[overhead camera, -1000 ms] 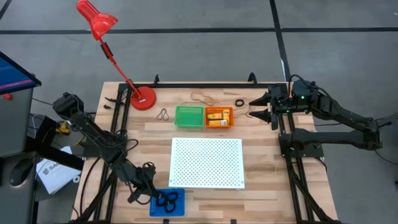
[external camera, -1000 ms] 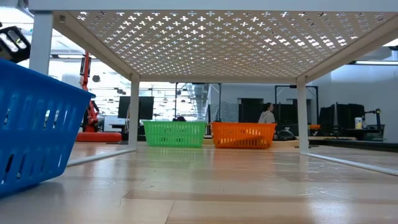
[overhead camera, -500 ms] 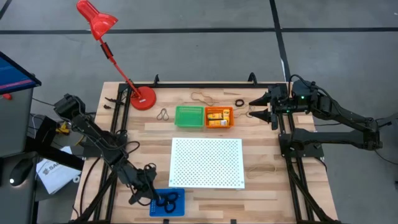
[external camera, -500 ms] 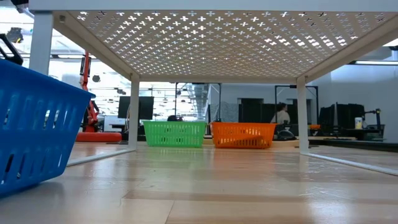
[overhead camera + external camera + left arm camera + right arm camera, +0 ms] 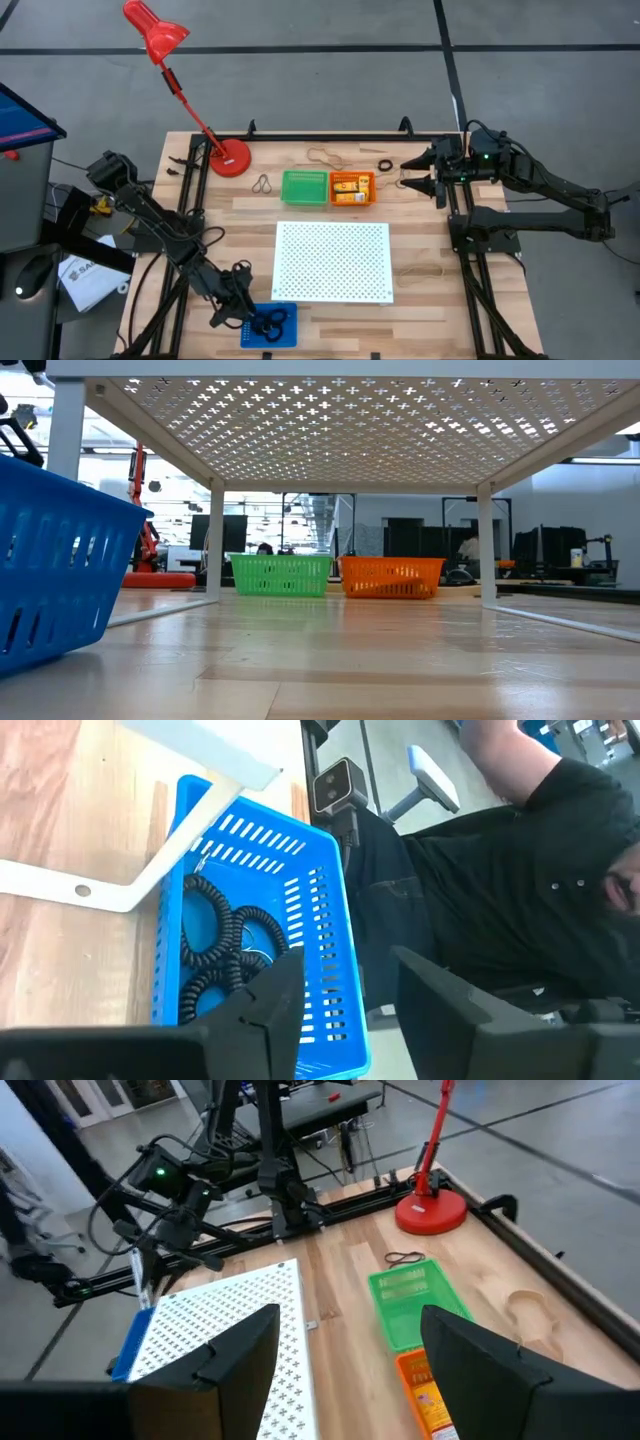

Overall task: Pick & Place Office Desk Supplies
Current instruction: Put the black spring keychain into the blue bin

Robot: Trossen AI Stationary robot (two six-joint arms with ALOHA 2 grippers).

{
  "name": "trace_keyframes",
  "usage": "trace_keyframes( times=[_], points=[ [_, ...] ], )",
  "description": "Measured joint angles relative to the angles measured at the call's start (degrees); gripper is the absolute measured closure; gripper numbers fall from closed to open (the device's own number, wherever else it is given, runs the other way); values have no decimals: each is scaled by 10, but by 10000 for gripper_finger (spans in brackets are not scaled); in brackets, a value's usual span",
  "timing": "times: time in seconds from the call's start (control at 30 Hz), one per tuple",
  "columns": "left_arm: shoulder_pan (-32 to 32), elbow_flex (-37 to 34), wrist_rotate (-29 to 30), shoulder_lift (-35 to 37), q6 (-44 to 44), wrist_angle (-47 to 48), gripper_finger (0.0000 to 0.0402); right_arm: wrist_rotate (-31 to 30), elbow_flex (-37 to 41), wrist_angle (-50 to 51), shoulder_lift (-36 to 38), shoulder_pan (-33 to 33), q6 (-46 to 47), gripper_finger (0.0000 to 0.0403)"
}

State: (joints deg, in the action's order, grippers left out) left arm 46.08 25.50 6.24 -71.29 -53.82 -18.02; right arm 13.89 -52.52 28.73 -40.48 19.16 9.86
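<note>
Landmark: the white board [image 5: 332, 261] at the table centre.

Left gripper [image 5: 232, 308] hangs just off the board's near left corner, beside the blue tray [image 5: 270, 326], whose far rim it sits over. Judged purpose: delivery to this tray, or withdrawal from it. Wrist view shows the fingers [image 5: 268, 1005] parted by a moderate gap with nothing between them and touching nothing. The tray [image 5: 255, 935] holds several black coiled loops [image 5: 222, 948]; these appear sorted.

Right gripper [image 5: 418, 172] waits beyond the board's far right corner, at the table's right edge. Its fingers [image 5: 236, 1345] stand wide apart and empty.

Trays beyond the board's far edge: green tray [image 5: 304, 187], contents not discernible; orange tray [image 5: 352, 188], touching it on the right, holding yellow-orange blocks [image 5: 349, 189].

Loose supplies outstanding:
- tan band [image 5: 324, 156] beyond the green tray
- black ring [image 5: 385, 165] right of the orange tray, near the right gripper
- thin loop [image 5: 262, 184] left of the green tray
- tan band [image 5: 424, 270] just right of the board

Red lamp [image 5: 228, 158] stands beyond the far left corner, not involved
</note>
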Motion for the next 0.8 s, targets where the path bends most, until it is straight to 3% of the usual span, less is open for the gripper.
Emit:
trace_keyframes(
  times=[0.27, 0.53, 0.8],
  points=[
    [3, 0, 1, 12, 29, -1, 269, -142, 0, 1, -12, 64, 16, 163],
    [2, 0, 33, 68, 80, -1, 283, -143, 0, 78, -165, 197, -2, 163],
    [2, 0, 49, 87, 89, 0, 284, -139, -43, 62, -354, 344, -37, 163]
  ],
)
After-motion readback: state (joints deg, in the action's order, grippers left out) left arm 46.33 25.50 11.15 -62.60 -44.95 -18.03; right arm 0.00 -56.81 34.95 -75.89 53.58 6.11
